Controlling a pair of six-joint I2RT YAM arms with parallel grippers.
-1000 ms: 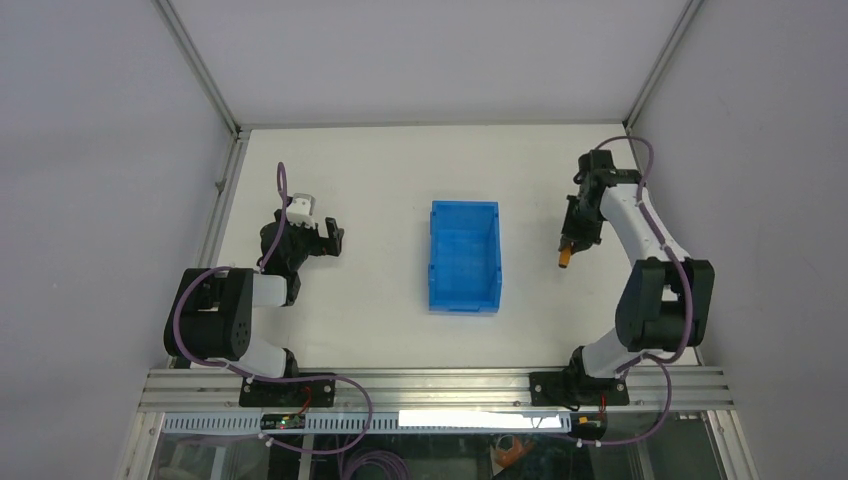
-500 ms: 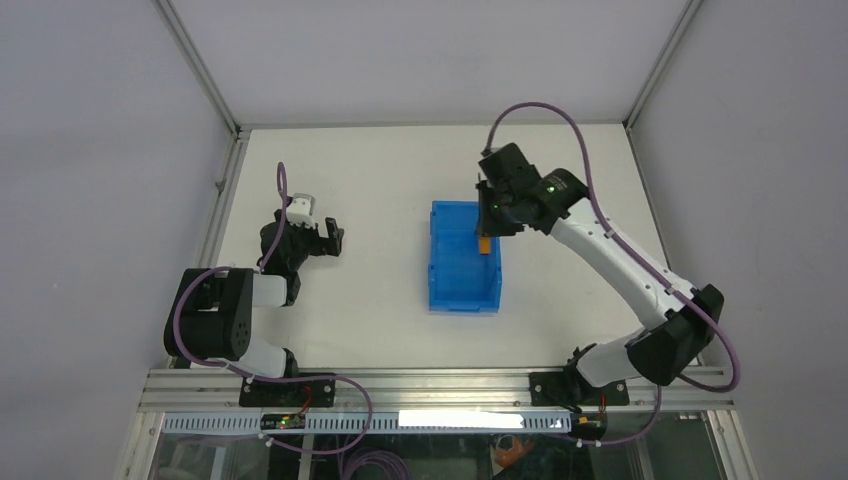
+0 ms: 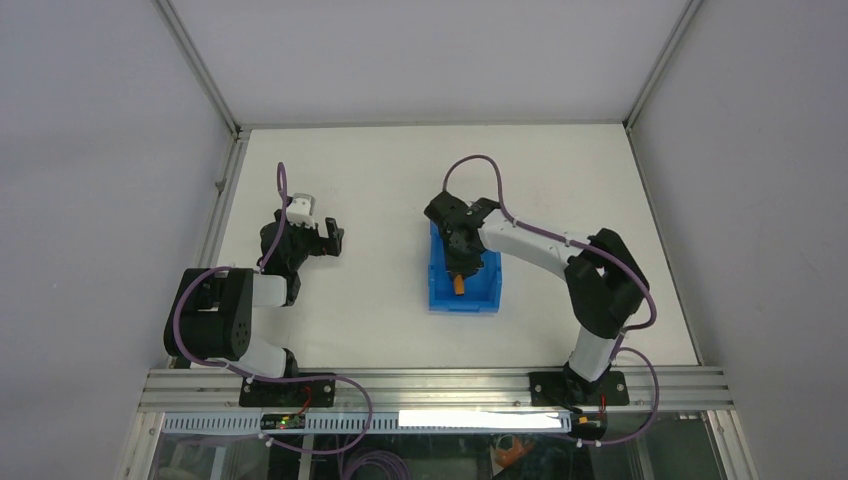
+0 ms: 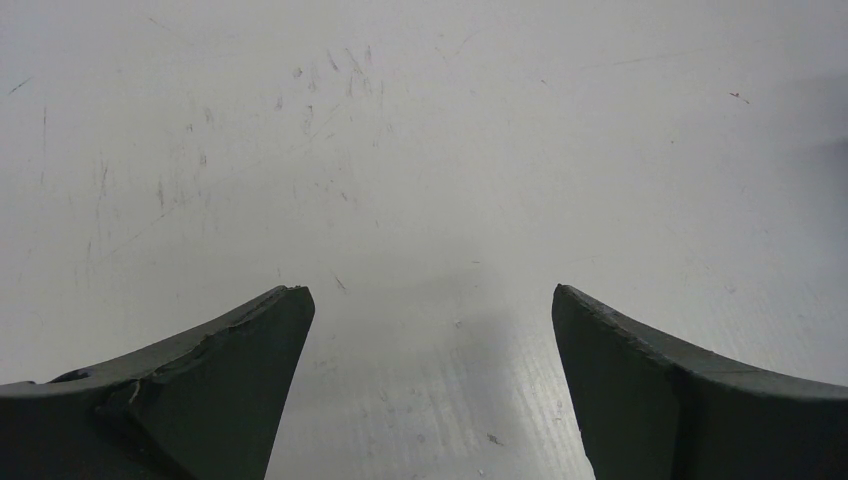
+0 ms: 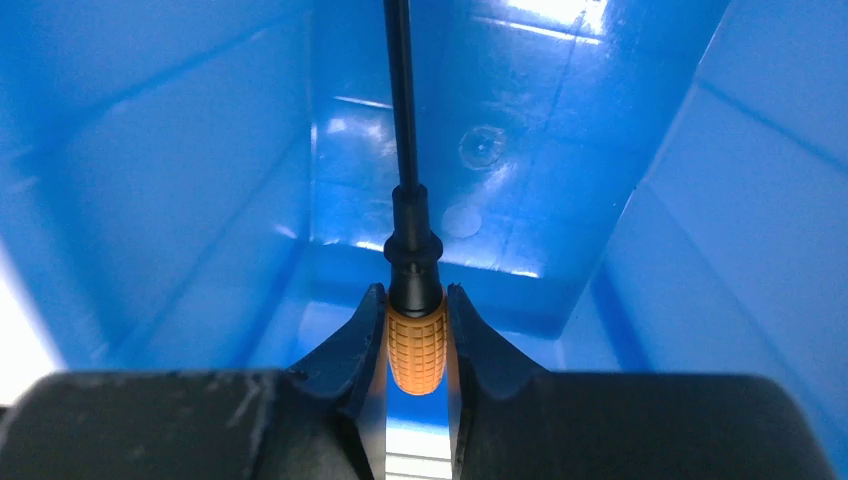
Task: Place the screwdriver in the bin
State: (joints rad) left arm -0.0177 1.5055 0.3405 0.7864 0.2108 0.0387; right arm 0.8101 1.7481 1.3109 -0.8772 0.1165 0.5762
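Top external, A asking: right gripper, where?

B: Over the bin. Arm reaches in from the right-edge side, and the wrist is inside the bin's outline. Bin sits about mid-worktop, long sides running from far edge to near edge.

A: Holding anything?

B: Yes, the screwdriver. Its orange handle shows just nearside of the gripper, in the bin's near half. Right wrist confirms it: jaws almost closed, pinching the knurled orange handle from both sides. The thin black shaft sticks straight out ahead of them.

A: Down in the bin or above it?

B: Between the walls. Right wrist view has blue plastic left, right and ahead. The shaft runs off the top of that view, so I can't tell whether the tip touches anything.

A: Let go of it?

B: No, gripped. Handle touches both jaws.

A: Left gripper?

B: Near the left edge, well apart from the bin, arm folded close to its base. Left wrist shows the jaws spread wide with nothing between them, only scuffed white worktop past them.

A: Touching the surface?

B: Can't tell from either view.

A: Screwdriver tilt?

B: Top external is too small to judge. In the right wrist view the shaft leans slightly left as it goes away from the handle.
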